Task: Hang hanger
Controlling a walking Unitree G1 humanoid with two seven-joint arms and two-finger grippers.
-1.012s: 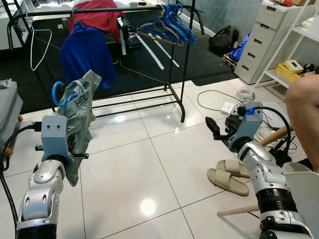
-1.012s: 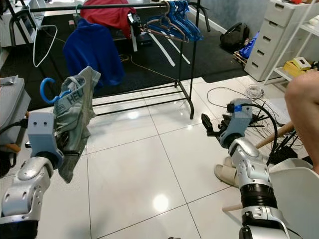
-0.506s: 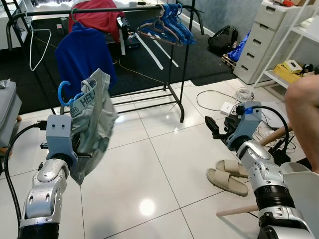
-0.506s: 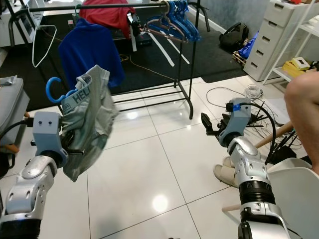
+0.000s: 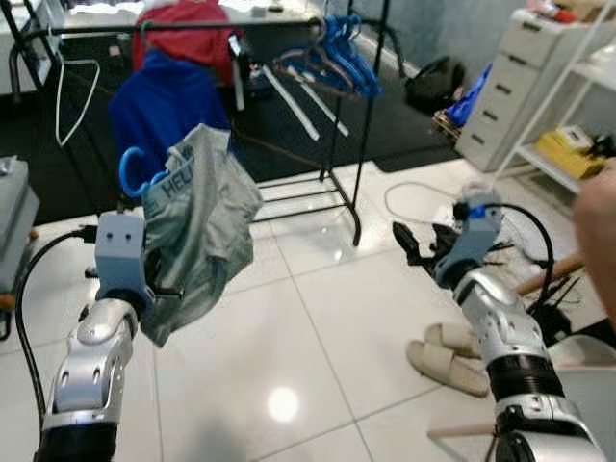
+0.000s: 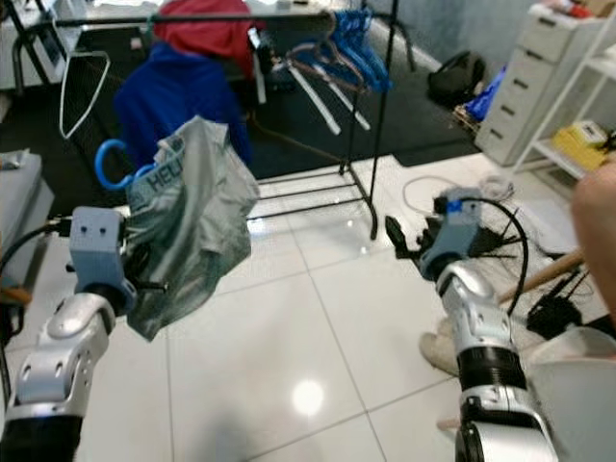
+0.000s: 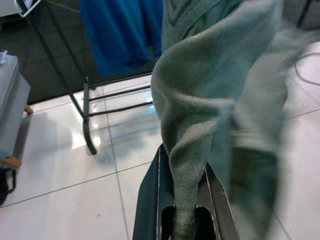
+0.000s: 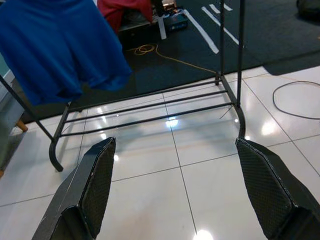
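A grey garment point(image 5: 204, 226) hangs on a blue hanger, whose hook point(image 5: 129, 170) pokes out at its top. My left gripper point(image 7: 184, 196) is shut on a fold of this cloth, holding it up at chest height to the left, short of the rack. The black clothes rack point(image 5: 358, 144) stands ahead, its top rail point(image 5: 106, 29) carrying a blue garment point(image 5: 159, 106) and a bunch of blue hangers point(image 5: 339, 53), with a red garment behind the rack. My right gripper point(image 8: 175, 190) is open and bare, held out low to the right of the rack's foot.
A white wire hanger point(image 5: 65, 94) hangs at the rail's left end. Beige slippers point(image 5: 448, 348), cables point(image 5: 428, 197) and a wooden stick lie on the tiles to the right. White drawers point(image 5: 500, 91) stand far right. A person's knee point(image 5: 599, 226) is at the right edge.
My left arm has moved the hanger, and the grey garment has swung up and to the right. The right arm has hardly moved.
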